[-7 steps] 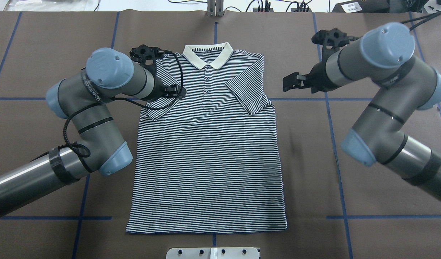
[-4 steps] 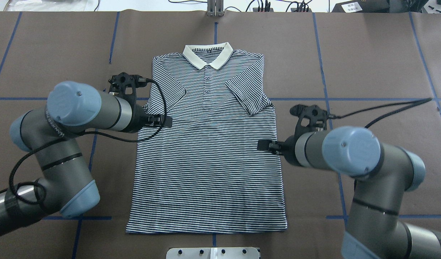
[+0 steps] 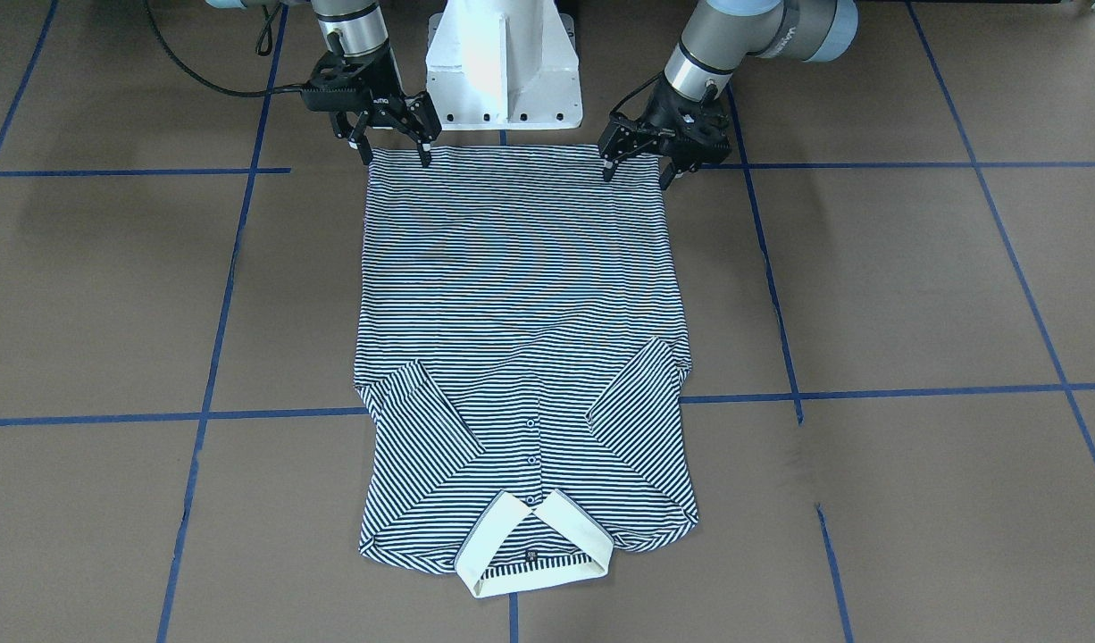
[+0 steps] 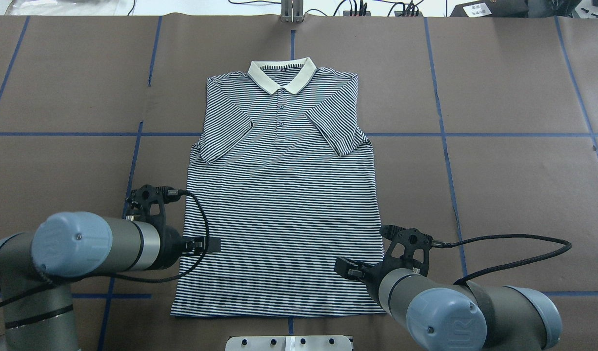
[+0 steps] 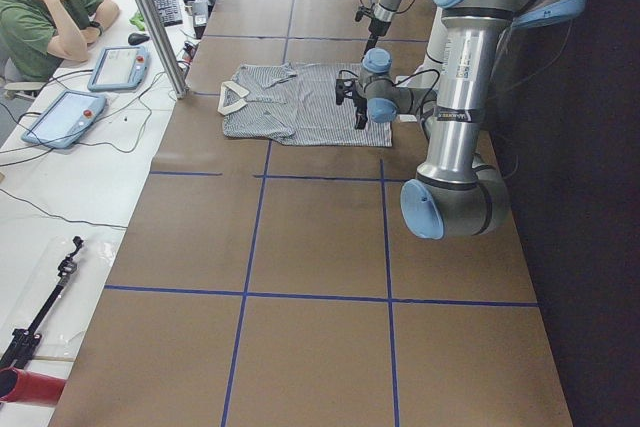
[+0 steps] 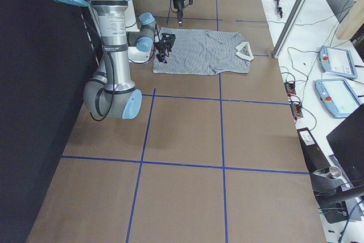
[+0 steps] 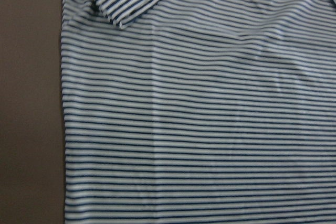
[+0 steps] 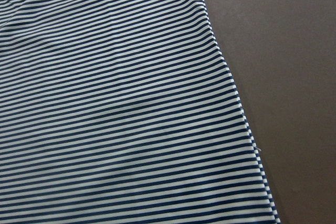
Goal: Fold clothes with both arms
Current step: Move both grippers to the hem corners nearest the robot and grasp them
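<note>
The striped polo shirt (image 4: 279, 204) lies flat and face up on the brown table, with both sleeves folded in over the chest. Its cream collar (image 4: 281, 78) is on the far side from me. In the front view the shirt (image 3: 512, 295) has its hem toward my base. My left gripper (image 3: 637, 174) is open, fingers down, over the hem's left corner. My right gripper (image 3: 396, 159) is open over the hem's right corner. Neither holds anything. From overhead the left gripper (image 4: 206, 243) and right gripper (image 4: 347, 269) show partly under their wrists. The wrist views show only striped cloth (image 7: 199, 119) (image 8: 115, 103) and its side edges.
The white pedestal base (image 3: 503, 62) stands just behind the hem. Blue tape lines (image 4: 474, 134) cross the brown table cover (image 4: 499, 204). A metal post (image 4: 291, 12) stands at the far edge. An operator (image 5: 50, 7) sits with tablets (image 5: 118, 65) beyond the far side.
Both grippers have moved from the shirt's shoulder and sleeve level back along its sides toward my base, down to the hem. The shirt has not moved.
</note>
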Controlling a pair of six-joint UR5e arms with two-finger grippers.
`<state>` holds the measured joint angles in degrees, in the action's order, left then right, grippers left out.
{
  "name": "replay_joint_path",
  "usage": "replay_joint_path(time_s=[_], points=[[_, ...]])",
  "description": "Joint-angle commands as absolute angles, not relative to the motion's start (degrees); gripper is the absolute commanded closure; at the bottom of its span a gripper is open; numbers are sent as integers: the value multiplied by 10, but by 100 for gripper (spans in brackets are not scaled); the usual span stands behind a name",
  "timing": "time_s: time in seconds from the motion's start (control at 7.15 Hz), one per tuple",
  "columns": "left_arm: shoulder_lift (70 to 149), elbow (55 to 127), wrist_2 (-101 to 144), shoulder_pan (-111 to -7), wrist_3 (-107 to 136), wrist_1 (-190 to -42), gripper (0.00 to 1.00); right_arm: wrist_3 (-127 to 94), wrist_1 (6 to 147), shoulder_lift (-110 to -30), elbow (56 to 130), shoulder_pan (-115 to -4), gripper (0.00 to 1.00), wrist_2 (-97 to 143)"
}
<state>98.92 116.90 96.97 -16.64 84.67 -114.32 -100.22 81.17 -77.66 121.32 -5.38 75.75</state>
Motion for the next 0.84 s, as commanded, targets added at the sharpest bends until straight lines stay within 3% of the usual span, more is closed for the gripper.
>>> replay_joint_path(time_s=[0.0, 0.7], points=[[945, 1178, 930, -99, 917, -1143, 23, -1005, 812, -779, 1214, -46, 0, 747], [935, 1175, 918, -55, 949, -1139, 33, -1007, 812, -780, 1215, -41, 0, 742]])
